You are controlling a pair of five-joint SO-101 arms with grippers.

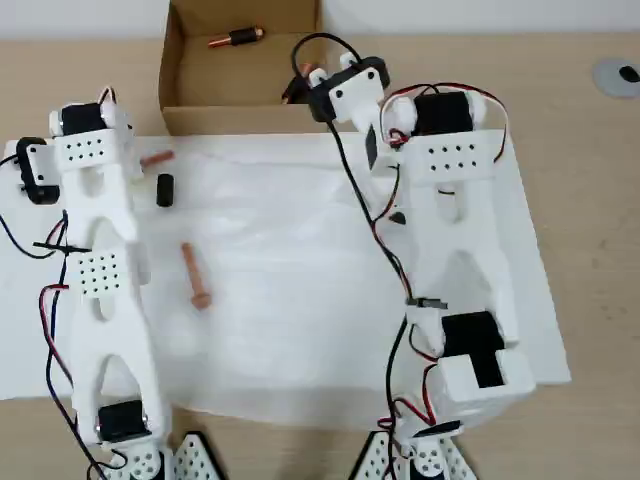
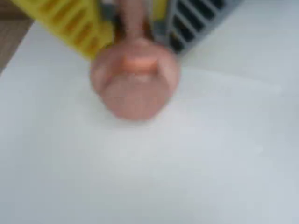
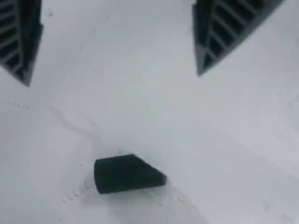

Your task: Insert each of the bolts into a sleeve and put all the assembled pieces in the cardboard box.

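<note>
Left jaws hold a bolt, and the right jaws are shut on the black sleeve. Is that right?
No. The right wrist view shows the right gripper with jaws open and the black sleeve lying free on the white sheet. The left gripper does hold a bolt.

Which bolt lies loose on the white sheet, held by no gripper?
The bolt lying alone on the white sheet, with no sleeve. Another bolt is clamped in the left gripper, and one lies sleeved in the cardboard box.
</note>
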